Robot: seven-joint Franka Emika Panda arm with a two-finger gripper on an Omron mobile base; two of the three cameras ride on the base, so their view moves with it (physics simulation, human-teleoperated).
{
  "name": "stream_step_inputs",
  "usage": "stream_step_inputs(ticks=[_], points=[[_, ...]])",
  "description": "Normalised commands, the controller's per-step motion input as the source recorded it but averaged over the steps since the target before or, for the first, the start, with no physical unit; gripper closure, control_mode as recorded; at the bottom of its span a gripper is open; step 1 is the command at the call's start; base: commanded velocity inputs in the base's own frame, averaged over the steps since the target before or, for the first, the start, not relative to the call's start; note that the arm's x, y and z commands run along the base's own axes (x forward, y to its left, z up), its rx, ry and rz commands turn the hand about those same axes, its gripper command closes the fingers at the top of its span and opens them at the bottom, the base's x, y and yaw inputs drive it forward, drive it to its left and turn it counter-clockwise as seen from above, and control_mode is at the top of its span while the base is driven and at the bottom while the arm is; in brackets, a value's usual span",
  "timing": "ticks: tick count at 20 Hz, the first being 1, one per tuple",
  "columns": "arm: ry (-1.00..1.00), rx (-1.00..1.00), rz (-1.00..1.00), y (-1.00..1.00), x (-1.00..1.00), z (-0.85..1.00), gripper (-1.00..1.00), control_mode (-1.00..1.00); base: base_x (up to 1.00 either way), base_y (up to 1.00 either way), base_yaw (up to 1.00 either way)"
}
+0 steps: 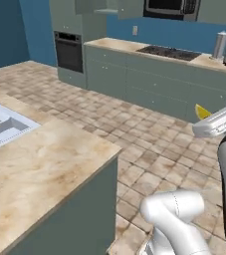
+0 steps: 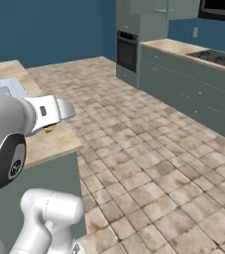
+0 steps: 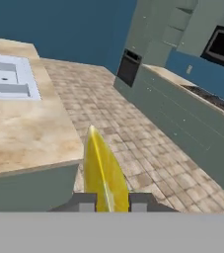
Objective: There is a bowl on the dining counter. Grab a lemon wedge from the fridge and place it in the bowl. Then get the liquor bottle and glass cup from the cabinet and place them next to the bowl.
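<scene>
Lemon wedge: in my claw, in transit; bowl stage not yet done.

Lemon wedge [image 3: 103,170], bright yellow, stands pinched between my claw [image 3: 105,201] tips, jutting forward past them. My claw is clenched on it, held just off the corner of the dining tabletop [image 3: 24,133], whose inset sink [image 3: 7,79] lies further along. Bowl, liquor bottle and glass cup: I judge all three steps outstanding.
</scene>
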Motion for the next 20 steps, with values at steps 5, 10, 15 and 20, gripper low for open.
stream_step_inputs(ticks=[5, 10, 15, 20], points=[[0.0, 0.0, 0.0, 0.0, 0.0, 0.0, 1.0, 1.0, -0.72, 0.48, 0.36], [0.0, 0.0, 0.0, 0.0, 0.0, 0.0, 1.0, 1.0, -0.68, 0.52, 0.35], [0.0, 0.0, 0.0, 0.0, 0.0, 0.0, 1.0, 1.0, -0.54, 0.64, 0.32], [0.0, 0.0, 0.0, 0.0, 0.0, 0.0, 1.0, 1.0, -0.12, 0.93, 0.23]])
